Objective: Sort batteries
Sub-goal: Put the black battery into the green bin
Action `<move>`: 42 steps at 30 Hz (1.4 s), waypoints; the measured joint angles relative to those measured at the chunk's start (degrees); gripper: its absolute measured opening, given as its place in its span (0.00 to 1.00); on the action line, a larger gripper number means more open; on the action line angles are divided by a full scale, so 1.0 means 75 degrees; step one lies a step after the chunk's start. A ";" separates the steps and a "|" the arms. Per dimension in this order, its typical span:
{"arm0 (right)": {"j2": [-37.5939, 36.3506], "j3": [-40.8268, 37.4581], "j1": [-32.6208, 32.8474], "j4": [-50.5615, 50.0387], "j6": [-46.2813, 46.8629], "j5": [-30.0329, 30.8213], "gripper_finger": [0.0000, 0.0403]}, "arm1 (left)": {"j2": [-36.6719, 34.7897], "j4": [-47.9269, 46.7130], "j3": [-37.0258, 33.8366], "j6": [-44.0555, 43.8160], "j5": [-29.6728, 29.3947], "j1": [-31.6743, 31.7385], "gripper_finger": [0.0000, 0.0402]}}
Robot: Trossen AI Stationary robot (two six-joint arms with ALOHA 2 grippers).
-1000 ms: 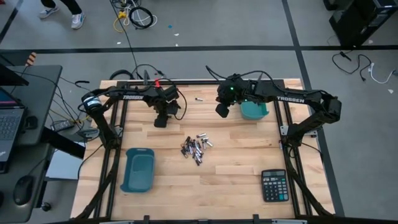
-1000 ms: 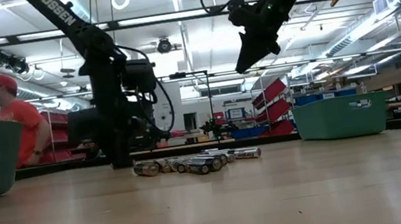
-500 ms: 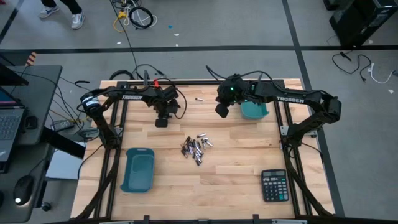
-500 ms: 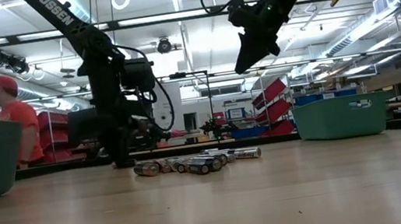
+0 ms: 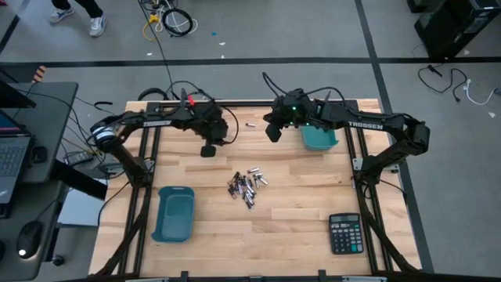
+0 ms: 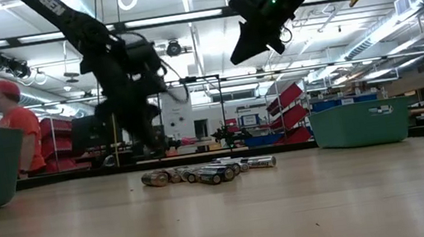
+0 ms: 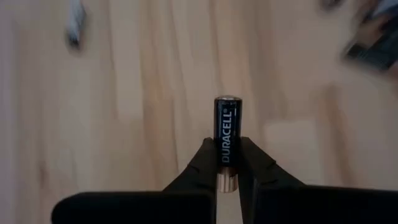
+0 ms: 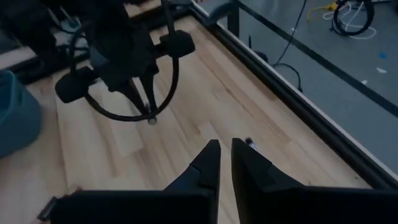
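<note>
Fingers (image 7: pixel 205 158) of the left gripper (image 7: pixel 227 163) have just snapped tight on one black battery (image 7: pixel 226 138) and lifted it off the table (image 5: pixel 297 219). Next it needs a bin (image 5: pixel 174 213). The right gripper (image 8: pixel 224 163) hangs near the back edge, fingers nearly together, empty. Other batteries (image 5: pixel 247 186) lie mid-table.

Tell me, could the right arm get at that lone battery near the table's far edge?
Probably yes. The right hand hangs shut and empty just beside the lone battery, with bare wood between them. The left hand, gripping its own battery, is off to the side.
</note>
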 joint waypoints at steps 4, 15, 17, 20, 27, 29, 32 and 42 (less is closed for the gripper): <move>0.0006 -0.0010 0.0308 0.0337 -0.0662 -0.0340 0.07 | -0.0505 0.0560 0.0012 -0.0042 0.0849 -0.0006 0.04; 0.0009 -0.1697 0.1869 0.5738 -0.3049 0.1106 0.08 | -0.1082 0.3371 0.0025 -0.0267 0.2533 -0.0503 0.04; 0.0009 -0.1941 0.2013 0.6277 -0.3246 0.1469 0.10 | -0.1083 0.3634 0.0026 -0.0264 0.2557 -0.0621 0.04; 0.0009 -0.2061 0.2150 0.6437 -0.3257 0.1790 0.14 | -0.1083 0.4066 0.0026 -0.0264 0.2576 -0.0758 0.04; 0.0015 -0.2124 0.2303 0.6453 -0.3267 0.1816 0.32 | -0.1082 0.4798 0.0026 -0.0260 0.2547 -0.0888 0.04; 0.0015 -0.2124 0.2307 0.6410 -0.3259 0.1816 0.36 | -0.1083 0.4989 0.0026 -0.0287 0.2544 -0.0883 0.04; 0.0015 -0.2124 0.2307 0.6347 -0.3247 0.1814 0.43 | -0.1083 0.5222 0.0026 -0.0414 0.2534 -0.0880 0.04; 0.0015 -0.2124 0.2304 0.6408 -0.3267 0.1810 0.48 | -0.1086 0.5669 0.0026 -0.0660 0.2535 -0.0939 0.04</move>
